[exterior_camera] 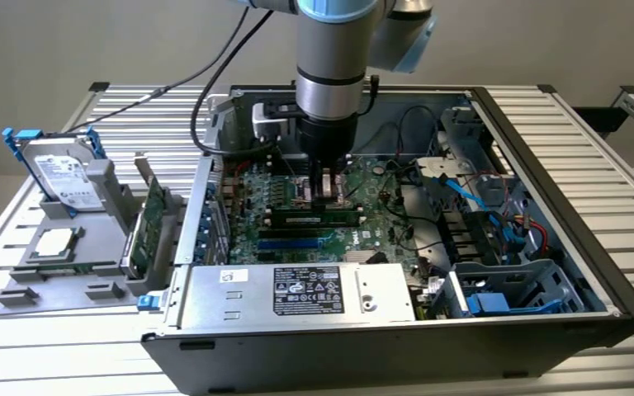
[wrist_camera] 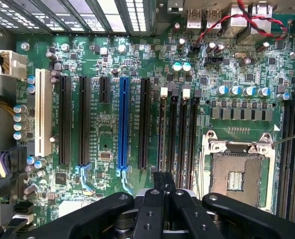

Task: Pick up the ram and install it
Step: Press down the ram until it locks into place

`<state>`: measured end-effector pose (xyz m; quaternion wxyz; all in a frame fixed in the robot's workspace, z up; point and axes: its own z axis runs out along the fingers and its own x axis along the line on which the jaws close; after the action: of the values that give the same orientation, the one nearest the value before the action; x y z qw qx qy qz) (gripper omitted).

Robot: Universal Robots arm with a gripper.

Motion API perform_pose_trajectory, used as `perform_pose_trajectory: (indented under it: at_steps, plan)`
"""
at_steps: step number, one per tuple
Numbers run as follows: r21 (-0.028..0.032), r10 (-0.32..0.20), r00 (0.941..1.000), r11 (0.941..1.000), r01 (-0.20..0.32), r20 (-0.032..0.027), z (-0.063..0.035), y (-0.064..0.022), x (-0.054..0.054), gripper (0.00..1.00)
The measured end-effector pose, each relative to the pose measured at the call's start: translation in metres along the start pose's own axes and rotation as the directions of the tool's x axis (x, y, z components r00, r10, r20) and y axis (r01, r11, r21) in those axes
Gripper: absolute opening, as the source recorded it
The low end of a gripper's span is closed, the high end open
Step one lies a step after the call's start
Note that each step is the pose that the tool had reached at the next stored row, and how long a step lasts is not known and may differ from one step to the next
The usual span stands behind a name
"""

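— On the exterior view's left, what do you have on the counter (exterior_camera: 581, 148)?

— You have a grey holder (exterior_camera: 63, 247) there with a hard drive (exterior_camera: 62, 177) leaning upright in it and a square silver processor chip (exterior_camera: 55, 241) lying flat lower down. Just beside it, toward the case, a large green expansion card (exterior_camera: 154, 216) stands on edge.

— And in the middle?

— Your open computer case (exterior_camera: 537, 247) lies on its side, its motherboard (exterior_camera: 295, 194) facing up. The arm comes straight down into it, and your gripper (exterior_camera: 325, 196) is closed, fingers pressed together, low over the board. The ram (exterior_camera: 314, 218) lies along a memory slot directly below the fingertips; you cannot tell whether they touch it. The silver power supply (exterior_camera: 295, 293) sits along the near edge.

— What does your wrist view add?

— You see the closed gripper (wrist_camera: 163, 180) over the board, a blue expansion slot (wrist_camera: 122, 124), black memory slots (wrist_camera: 177, 134) and the open processor socket (wrist_camera: 237, 174).

— On the right?

— Blue cables (exterior_camera: 482, 202) and drive bays (exterior_camera: 515, 285) fill that end of the case.
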<state>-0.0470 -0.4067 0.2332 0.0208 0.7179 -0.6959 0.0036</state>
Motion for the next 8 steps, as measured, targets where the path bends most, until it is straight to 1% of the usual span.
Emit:
perform_pose_trajectory:
  at_steps: [8]
  plan:
    - [-0.0001, 0.000, 1.0000, 1.0000, 0.000, 0.0002, 0.0001, 0.0000, -0.0007, 0.11]
